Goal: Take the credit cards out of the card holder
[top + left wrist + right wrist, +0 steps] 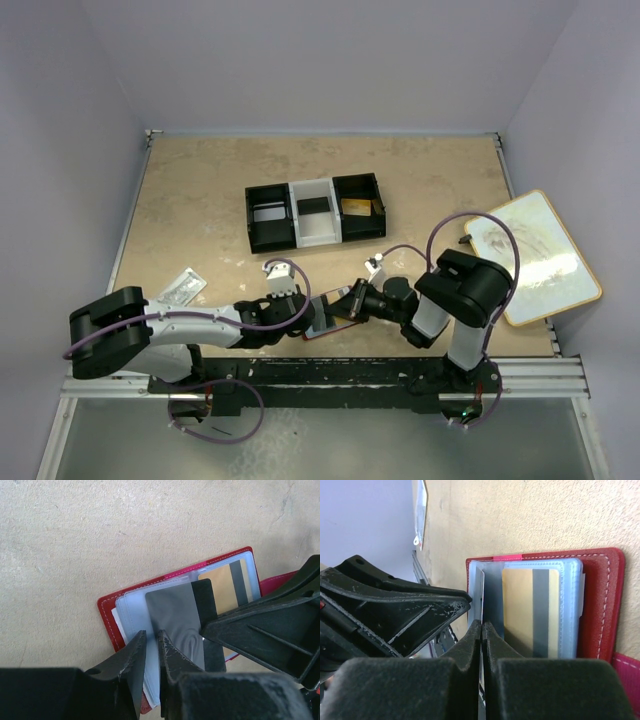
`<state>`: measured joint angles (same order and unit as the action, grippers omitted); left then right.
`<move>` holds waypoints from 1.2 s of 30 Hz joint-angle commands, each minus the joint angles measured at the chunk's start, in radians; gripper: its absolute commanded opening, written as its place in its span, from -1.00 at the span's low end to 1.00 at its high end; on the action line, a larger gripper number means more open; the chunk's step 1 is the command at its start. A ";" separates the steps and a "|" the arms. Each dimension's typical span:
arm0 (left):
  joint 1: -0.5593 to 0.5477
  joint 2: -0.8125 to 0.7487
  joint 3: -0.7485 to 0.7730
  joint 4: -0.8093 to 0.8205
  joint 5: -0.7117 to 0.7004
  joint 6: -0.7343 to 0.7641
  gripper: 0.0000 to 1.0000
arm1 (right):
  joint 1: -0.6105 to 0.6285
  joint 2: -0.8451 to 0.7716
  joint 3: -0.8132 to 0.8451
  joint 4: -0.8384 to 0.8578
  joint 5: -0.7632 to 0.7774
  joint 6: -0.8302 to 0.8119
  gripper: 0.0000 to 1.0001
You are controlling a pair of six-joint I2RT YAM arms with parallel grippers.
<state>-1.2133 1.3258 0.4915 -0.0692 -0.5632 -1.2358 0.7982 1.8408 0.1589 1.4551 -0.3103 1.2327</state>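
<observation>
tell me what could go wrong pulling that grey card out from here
1. The right pincer grips the grey card only at its edge, so it may slip off mid-pull.
2. The left pincer seems to pin just a thin inner leaf of the card holder, so the holder could drag along with the card.
3. The gold card in the next pocket might get jostled too.

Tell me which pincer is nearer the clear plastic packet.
Left. The left pincer pinches the card holder on the side toward the packet; the right pincer, gripping a grey card, is farther right.
</observation>
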 commanded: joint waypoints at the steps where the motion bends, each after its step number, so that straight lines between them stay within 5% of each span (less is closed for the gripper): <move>1: -0.005 0.017 0.003 -0.059 0.001 0.017 -0.74 | 0.001 -0.061 -0.029 -0.030 0.010 -0.027 -1.00; 12: -0.004 0.005 0.003 -0.081 -0.005 0.017 -0.74 | -0.034 -0.194 -0.071 -0.105 0.022 -0.057 -1.00; 24: -0.005 -0.014 0.014 -0.081 0.009 0.032 -0.74 | -0.042 -0.506 0.063 -0.639 0.126 -0.253 -1.00; 36: -0.005 -0.025 0.018 -0.072 0.009 0.035 -0.61 | -0.040 -0.443 0.162 -0.831 0.078 -0.351 -1.00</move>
<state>-1.2133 1.3163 0.4984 -0.0952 -0.5613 -1.2324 0.7586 1.3888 0.2893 0.6998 -0.2226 0.9394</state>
